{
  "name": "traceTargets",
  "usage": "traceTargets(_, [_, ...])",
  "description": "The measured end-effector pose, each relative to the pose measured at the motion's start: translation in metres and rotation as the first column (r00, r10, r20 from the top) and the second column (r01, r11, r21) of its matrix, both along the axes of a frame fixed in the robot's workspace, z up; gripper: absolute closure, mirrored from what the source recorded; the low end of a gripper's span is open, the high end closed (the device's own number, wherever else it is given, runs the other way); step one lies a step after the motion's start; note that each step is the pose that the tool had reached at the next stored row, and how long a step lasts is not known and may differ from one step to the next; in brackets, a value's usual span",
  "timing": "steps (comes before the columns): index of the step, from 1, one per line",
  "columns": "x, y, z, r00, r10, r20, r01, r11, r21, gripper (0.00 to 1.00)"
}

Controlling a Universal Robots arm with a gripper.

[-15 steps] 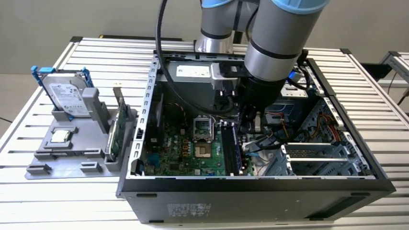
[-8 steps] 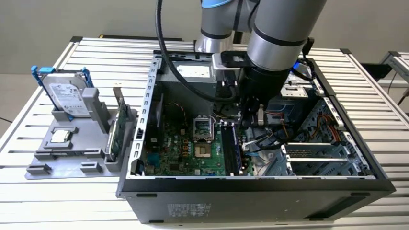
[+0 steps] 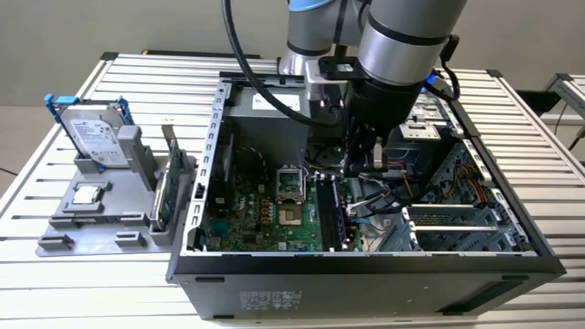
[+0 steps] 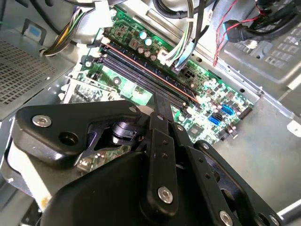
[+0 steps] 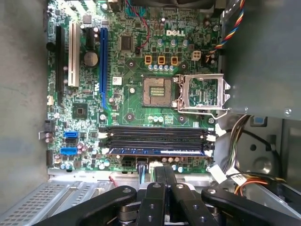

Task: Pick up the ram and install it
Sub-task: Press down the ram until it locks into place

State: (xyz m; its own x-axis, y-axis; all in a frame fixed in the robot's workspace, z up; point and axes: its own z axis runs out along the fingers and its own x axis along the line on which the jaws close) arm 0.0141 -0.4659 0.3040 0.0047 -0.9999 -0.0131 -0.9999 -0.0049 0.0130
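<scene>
Gripper (image 5: 162, 168) down inside the open PC case (image 3: 366, 274), fingers (image 5: 155, 175) pressed together, clenched on nothing visible, tips over the edge of the motherboard (image 5: 141, 94) by the memory slots (image 5: 155, 136). Ram (image 5: 155, 151) lying in the slot nearest the gripper, directly ahead of the tips, just beside them; contact hard to tell. Long axis running along the slot, crosswise to the fingers, tips approx. at mid-length. Judged seated or near seated, no grasp on it now. Other three slots bare. Single arm, so no choice of side.
</scene>
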Motion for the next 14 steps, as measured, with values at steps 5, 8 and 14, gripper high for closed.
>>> traceTargets(5, [0.0000, 0.0000, 0.0107, 1.0000, 0.000, 0.0000, 0.000, 1.0000, 0.0001, 1.00])
traceTargets(8, [0.0000, 0.0000, 0.0152, 1.0000, 0.000, 0.0000, 0.000, 1.0000, 0.0000, 1.00])
traceTargets(14, [0.0000, 0.0000, 0.0178, 1.0000, 0.000, 0.0000, 0.000, 1.0000, 0.0000, 1.00])
